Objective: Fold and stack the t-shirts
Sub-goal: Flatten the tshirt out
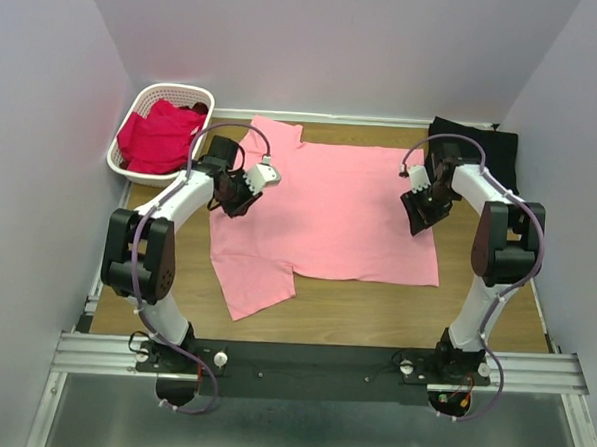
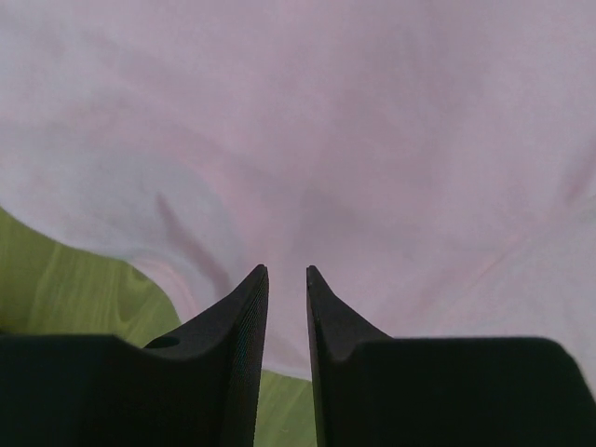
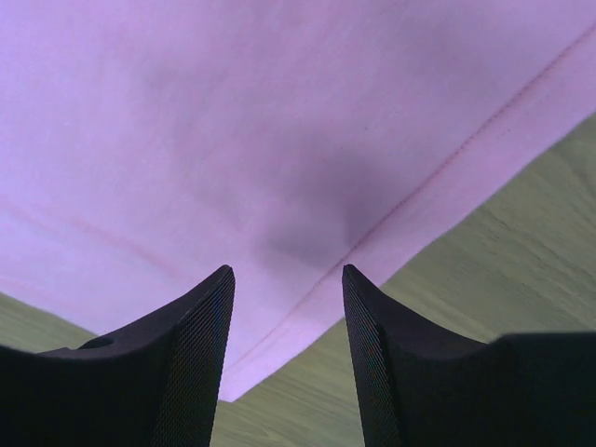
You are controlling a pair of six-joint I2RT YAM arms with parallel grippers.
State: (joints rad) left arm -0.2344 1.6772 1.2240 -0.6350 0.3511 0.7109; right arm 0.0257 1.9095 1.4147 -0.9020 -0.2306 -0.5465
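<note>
Pink t-shirt (image 1: pixel 329 220) lies flat mid-table (image 1: pixel 374 308), one sleeve toward the near edge. Left gripper (image 2: pixel 287 272) sits over the shirt's left edge, fingers only narrowly parted, nothing pinched. Right gripper (image 3: pixel 287 272) sits over the hem corner on the right side, jaws wide apart, empty. Far left: white basket (image 1: pixel 175 89) holding magenta t-shirts (image 1: pixel 158 136). Far right corner: black t-shirt (image 1: pixel 478 143).

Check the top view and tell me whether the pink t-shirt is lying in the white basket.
No, the pink t-shirt lies spread flat on the table, while the basket holds magenta-red shirts.
</note>
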